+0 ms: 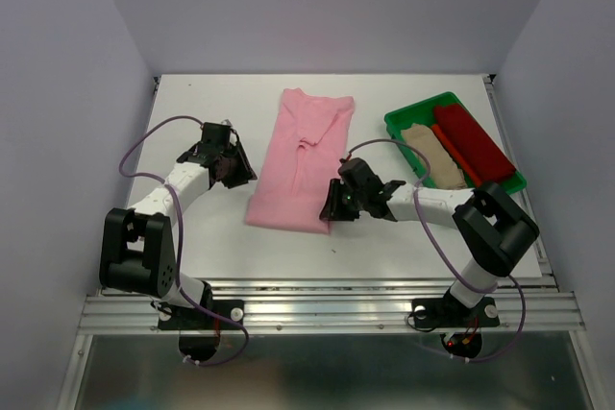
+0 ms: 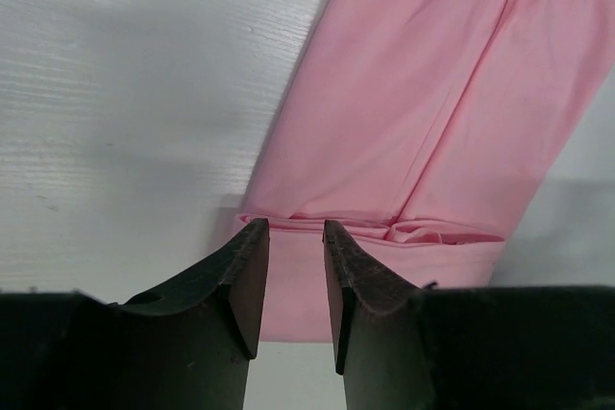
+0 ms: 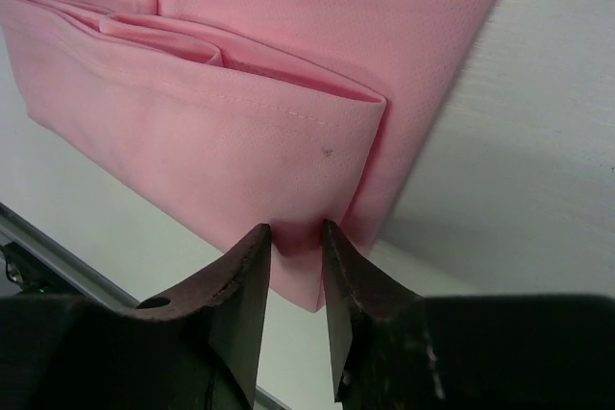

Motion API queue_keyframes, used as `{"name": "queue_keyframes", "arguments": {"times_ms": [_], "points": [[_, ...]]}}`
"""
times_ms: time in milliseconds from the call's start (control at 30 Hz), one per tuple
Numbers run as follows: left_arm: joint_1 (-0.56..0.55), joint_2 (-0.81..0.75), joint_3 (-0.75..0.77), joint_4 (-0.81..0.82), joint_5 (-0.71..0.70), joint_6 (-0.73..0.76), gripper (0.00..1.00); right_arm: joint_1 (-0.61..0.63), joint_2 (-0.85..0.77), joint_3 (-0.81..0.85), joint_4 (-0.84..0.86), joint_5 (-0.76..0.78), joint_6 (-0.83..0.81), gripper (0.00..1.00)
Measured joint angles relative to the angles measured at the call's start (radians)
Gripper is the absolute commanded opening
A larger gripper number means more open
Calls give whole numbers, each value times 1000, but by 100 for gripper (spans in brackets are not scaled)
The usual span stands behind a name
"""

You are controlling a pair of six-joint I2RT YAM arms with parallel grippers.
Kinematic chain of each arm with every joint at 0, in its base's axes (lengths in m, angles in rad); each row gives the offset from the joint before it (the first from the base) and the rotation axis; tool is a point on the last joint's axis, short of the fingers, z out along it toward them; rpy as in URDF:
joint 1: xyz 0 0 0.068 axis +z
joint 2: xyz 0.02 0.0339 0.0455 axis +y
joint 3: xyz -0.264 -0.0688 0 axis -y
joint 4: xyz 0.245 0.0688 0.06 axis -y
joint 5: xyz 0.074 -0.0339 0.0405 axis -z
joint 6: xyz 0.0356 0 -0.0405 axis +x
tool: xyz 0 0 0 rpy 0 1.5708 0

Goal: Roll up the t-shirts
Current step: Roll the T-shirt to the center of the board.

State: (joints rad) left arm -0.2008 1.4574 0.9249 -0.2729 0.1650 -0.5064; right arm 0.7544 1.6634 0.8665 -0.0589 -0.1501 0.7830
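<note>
**Left tool** (image 2: 290, 229): The jaws stand a narrow gap apart and hold nothing. The light pink t-shirt (image 2: 423, 112) lies ahead of the fingertips and runs away towards the tool's right. The shirt's near end is turned over into a flat band, which shows just beyond the tips. Bare tabletop (image 2: 115, 93) lies ahead and to the tool's left. In the top view, this tool stands beside one long edge of the shirt, apart from the cloth.

**Right tool** (image 3: 296, 232): The jaws stand almost together. The corner of the turned-over band runs down into the gap between the fingers (image 3: 231, 304). The corner appears to be pinched there, though the fingers themselves hide the contact at the pads. The band stretches away to the tool's left, with several layers visible at its open edge. A small dark speck marks the cloth just ahead of the tips. Bare tabletop lies to the tool's right.

**Workpiece position**: The shirt is folded lengthwise into a long strip and lies flat on the tabletop between the two tools.

**Other items**: A green tray (image 1: 419, 108) sits on the outer side of the right tool, well apart from it. The tray holds a beige t-shirt (image 1: 434, 156) and a dark red t-shirt (image 1: 476, 144) side by side, with the beige one nearer the tool.
</note>
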Motion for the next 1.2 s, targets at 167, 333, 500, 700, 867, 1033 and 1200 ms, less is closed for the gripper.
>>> {"name": "queue_keyframes", "arguments": {"times_ms": [167,333,500,700,867,1033,1200], "points": [[0,0,0,0,1,0,39,1,0,0,5,2,4,35],[0,0,0,2,3,0,40,1,0,-2,8,2,6,22],[0,0,0,3,4,0,39,2,0,-14,10,7,8,1],[0,0,0,4,4,0,38,8,-7,-14,4,12,-1,1],[0,2,0,5,4,0,38,17,-53,-28,-9,18,-11,1],[0,5,0,5,5,0,38,21,-115,-62,-27,24,-19,1],[0,8,0,6,11,0,38,27,-119,-87,-36,30,-19,1]]}}
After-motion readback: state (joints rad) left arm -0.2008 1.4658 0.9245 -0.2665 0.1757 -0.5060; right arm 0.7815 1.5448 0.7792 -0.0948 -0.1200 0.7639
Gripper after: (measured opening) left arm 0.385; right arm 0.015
